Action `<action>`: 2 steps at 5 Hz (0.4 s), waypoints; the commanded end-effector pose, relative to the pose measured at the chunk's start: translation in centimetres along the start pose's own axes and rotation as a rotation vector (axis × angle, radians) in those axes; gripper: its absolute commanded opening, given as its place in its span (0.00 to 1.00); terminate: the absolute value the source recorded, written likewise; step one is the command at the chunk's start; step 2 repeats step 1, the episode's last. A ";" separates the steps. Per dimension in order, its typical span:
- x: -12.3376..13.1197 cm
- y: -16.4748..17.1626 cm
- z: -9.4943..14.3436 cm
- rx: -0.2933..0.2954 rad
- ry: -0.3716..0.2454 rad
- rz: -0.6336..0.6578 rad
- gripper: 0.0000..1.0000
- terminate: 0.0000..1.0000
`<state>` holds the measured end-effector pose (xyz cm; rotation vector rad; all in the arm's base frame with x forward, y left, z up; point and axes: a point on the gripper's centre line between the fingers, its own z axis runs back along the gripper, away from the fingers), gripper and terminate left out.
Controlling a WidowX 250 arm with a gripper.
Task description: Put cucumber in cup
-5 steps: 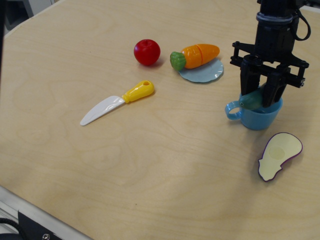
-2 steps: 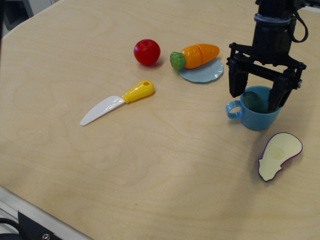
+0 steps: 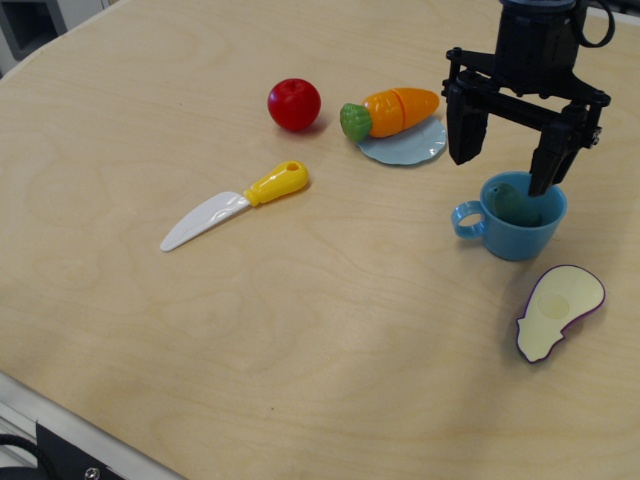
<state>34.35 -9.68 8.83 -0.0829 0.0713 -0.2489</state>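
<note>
Cucumber (image 3: 510,203) count: one, sitting inside cup (image 3: 520,232), one end poking up near rim. One cup, one plate (image 3: 422,147) with one carrot (image 3: 392,111) on it, one apple (image 3: 294,104), one knife (image 3: 236,205), one eggplant half (image 3: 558,311). Gripper (image 3: 505,165) above cup at 12 o'clock, jaws spread wide, nothing in them. Table (image 3: 200,330) wide open toward 7 o'clock; edge at lower left. Versus a second ago: gripper let go of cucumber and lifted clear of cup.
</note>
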 end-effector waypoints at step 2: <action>0.5 0.3 2.5 0.003 -0.067 -0.003 1.00 1.00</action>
